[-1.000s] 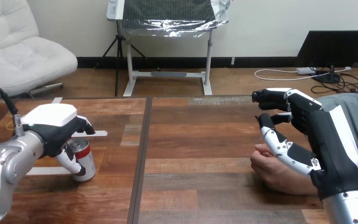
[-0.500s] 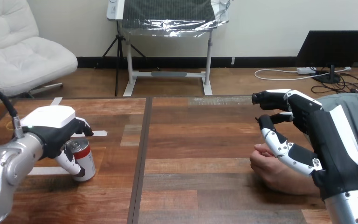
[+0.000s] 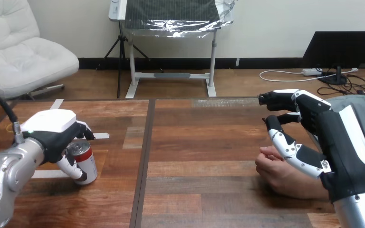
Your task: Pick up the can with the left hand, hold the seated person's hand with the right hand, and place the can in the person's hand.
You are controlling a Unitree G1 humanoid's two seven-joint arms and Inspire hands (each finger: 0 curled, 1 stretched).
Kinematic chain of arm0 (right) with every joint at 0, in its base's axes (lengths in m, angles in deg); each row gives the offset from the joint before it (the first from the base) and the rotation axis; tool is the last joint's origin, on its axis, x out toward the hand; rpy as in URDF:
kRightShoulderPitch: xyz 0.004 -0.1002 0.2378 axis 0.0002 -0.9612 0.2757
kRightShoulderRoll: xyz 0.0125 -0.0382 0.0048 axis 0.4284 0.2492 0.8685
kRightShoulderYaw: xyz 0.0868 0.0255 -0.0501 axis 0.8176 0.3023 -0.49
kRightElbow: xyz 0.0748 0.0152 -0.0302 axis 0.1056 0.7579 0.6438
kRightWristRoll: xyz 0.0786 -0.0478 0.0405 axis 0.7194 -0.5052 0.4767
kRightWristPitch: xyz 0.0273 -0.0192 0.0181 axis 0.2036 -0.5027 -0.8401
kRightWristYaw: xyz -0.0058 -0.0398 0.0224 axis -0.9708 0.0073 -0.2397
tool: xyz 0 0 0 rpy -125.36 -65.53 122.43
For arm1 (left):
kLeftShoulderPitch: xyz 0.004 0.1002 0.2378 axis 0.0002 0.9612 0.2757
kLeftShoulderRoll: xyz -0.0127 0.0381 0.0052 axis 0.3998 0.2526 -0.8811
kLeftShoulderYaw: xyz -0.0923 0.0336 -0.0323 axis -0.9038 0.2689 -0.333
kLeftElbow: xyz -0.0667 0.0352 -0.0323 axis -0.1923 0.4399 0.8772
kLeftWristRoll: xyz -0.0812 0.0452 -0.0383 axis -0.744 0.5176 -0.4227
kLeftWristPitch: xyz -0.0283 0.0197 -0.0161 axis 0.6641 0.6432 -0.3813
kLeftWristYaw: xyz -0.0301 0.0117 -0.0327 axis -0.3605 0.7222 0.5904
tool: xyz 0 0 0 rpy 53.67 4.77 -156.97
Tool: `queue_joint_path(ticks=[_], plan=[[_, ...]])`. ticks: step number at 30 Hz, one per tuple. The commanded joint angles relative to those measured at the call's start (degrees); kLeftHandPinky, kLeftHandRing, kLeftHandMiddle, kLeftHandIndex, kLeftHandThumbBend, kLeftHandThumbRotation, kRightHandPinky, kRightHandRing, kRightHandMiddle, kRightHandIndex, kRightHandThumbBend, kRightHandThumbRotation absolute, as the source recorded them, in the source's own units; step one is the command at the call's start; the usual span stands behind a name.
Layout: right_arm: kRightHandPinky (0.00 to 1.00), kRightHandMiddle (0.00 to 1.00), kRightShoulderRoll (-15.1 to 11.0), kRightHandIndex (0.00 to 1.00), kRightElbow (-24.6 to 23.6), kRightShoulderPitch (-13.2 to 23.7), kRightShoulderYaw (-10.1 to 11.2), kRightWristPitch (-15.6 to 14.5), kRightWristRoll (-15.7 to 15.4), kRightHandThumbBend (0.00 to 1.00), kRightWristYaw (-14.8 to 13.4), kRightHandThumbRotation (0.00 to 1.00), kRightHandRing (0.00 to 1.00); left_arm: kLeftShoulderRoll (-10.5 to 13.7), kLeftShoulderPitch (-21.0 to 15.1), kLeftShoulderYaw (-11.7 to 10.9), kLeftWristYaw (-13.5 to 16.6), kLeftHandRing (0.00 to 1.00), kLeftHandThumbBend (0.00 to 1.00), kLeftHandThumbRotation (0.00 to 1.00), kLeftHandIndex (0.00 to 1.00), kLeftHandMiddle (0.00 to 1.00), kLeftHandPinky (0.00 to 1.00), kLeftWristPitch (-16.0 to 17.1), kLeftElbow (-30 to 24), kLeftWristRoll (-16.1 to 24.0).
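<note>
A red and silver can [image 3: 84,161] stands upright on the wooden table [image 3: 195,142] at the left. My left hand [image 3: 54,134] is over and round it, thumb curled down its front and fingers behind it. At the right, the person's hand [image 3: 279,175] rests on the table, loosely curled. My right hand [image 3: 323,137] hovers well above and beside it, fingers bent but spread, thumb pointing left over the person's knuckles. I see no finger closed round the person's hand.
Strips of white tape [image 3: 97,136] lie on the table near the can. A dark seam [image 3: 142,161] runs down the table between the two hands.
My left hand has stayed almost still on the can. My right hand has barely moved. The person's hand has stayed still.
</note>
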Motion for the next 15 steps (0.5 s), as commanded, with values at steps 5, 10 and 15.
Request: queue_joint_path(ticks=[5, 10, 15], plan=[[0.63, 0.71, -0.6, 0.64, -3.2, 3.0, 1.0, -0.1, 1.1, 0.30, 0.3, 0.00, 0.72, -0.3, -4.5, 0.8, 2.3, 0.75, 0.77, 0.12, 0.77, 0.81, 0.63, 0.3, 1.7, 0.5], [0.63, 0.71, -0.7, 0.64, -3.2, 3.0, 1.1, 0.1, 1.0, 0.31, 0.5, 0.00, 0.71, -0.4, -4.7, 1.1, 3.2, 0.74, 0.77, 0.11, 0.77, 0.81, 0.63, 0.6, 2.7, 0.6], [0.63, 0.70, -0.9, 0.63, -3.1, 3.0, 1.1, 0.4, 0.8, 0.31, 0.5, 0.00, 0.71, -0.5, -5.0, 1.6, 3.5, 0.74, 0.77, 0.11, 0.77, 0.81, 0.62, 0.2, 3.5, 0.8]])
